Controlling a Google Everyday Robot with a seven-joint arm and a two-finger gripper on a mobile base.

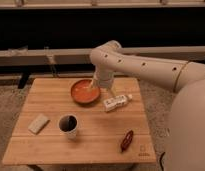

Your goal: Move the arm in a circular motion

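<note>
The arm (146,65) hangs its gripper (94,89) beside the bowl (85,92); the pincer is spread; circling low risks striking the bottle (117,102)

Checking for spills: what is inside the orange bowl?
The orange bowl shows only its orange inside; the arm and its gripper cover its right edge.

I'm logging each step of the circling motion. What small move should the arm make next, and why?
Probably keep sweeping along its arc above the table without dropping lower: the arm bends down so the gripper hangs high beside the orange bowl, with the small bottle lying close beside it.
</note>
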